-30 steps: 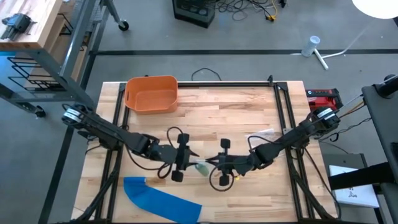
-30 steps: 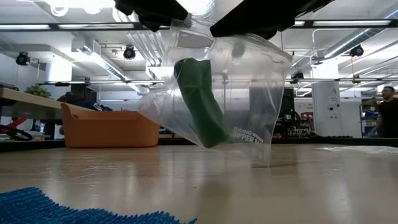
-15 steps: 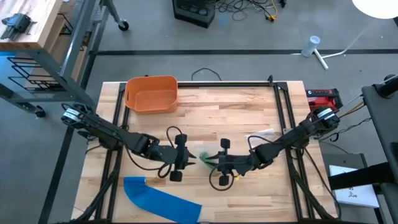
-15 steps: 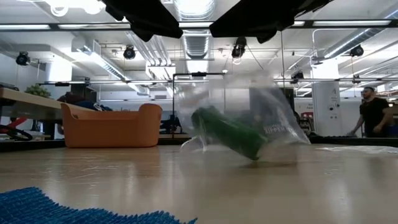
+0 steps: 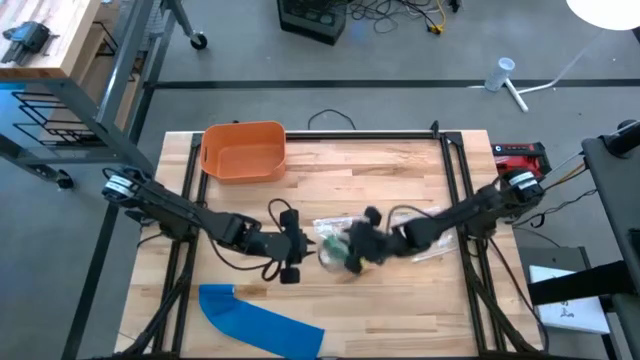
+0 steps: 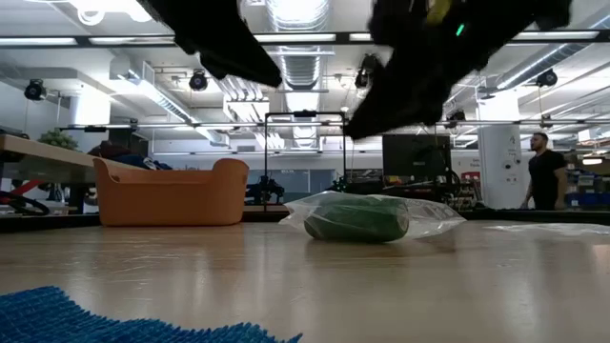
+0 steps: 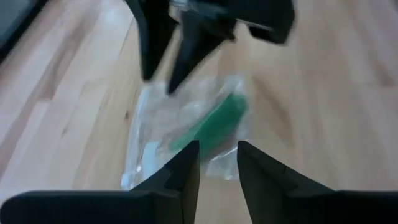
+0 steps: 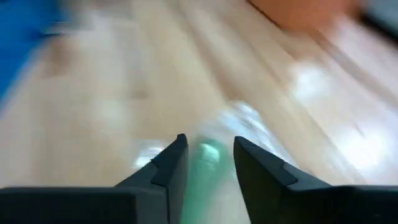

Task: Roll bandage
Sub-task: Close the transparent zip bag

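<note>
Left hand [image 5: 303,247] sits at 9 o'clock of the bag, fingers [image 7: 186,171] parted a little with nothing between them, not touching the bag. Right hand [image 5: 355,243] is at 3 o'clock of it, tips over the bag's edge; fingers [image 8: 176,163] apart, gripping nothing, released. Low view shows both hands up off the bench.

Green bandage roll [image 6: 356,218] lies on its side inside the clear zip bag [image 6: 427,213], flat on the wooden bench [image 5: 390,175] about mid-bench, between the two hands.

Room: open workshop, ceiling lights and ducting, a person [image 6: 544,171] standing far back on the right of the low view.

Around: orange bin [image 5: 243,151] at 10 o'clock of the bag, well apart, near the far edge. Blue cloth [image 5: 256,317] at 7 o'clock, at the near edge. Red device [image 5: 520,155] off the bench's right side. Nothing lies between hands and bag.
</note>
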